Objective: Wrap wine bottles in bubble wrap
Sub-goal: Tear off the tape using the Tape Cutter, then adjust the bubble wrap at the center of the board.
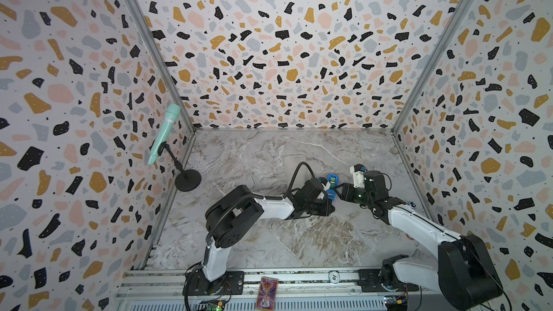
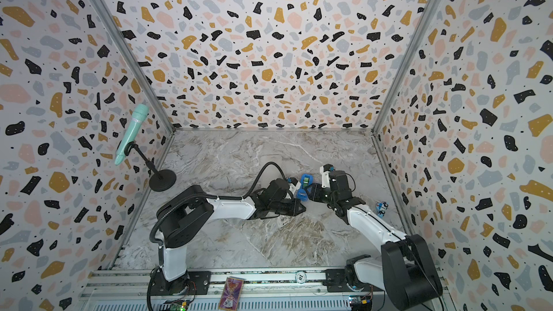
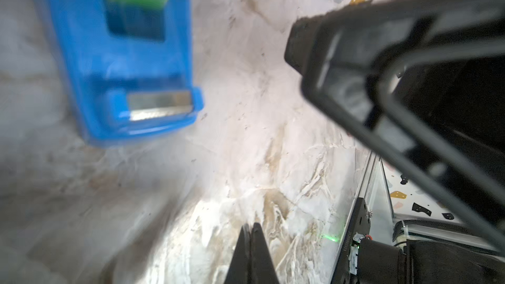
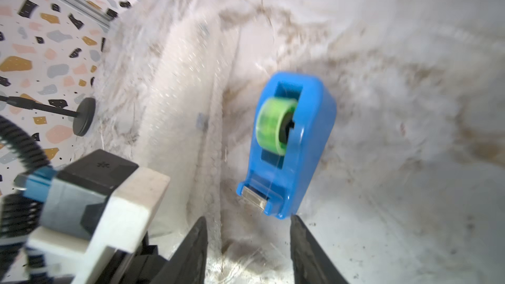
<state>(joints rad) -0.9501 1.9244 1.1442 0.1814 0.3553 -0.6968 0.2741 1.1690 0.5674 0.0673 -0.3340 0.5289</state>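
Bubble wrap [image 4: 175, 99] bundle on the marble table [image 4: 410, 187], tape dispenser [image 4: 300, 146] just beside it.
The wrap lies as a long translucent bundle, and whether a bottle is inside cannot be told. The right gripper [image 4: 248, 239] faces the blue dispenser's cutter end, jaws apart and empty. The left gripper [image 3: 250, 226] is closed on nothing.

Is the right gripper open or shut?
Open: the right gripper has its fingers apart, nothing between them, near the tape dispenser.

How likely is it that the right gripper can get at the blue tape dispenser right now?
Probably yes: the right gripper is open, just short of the tape dispenser, with nothing visible between them.
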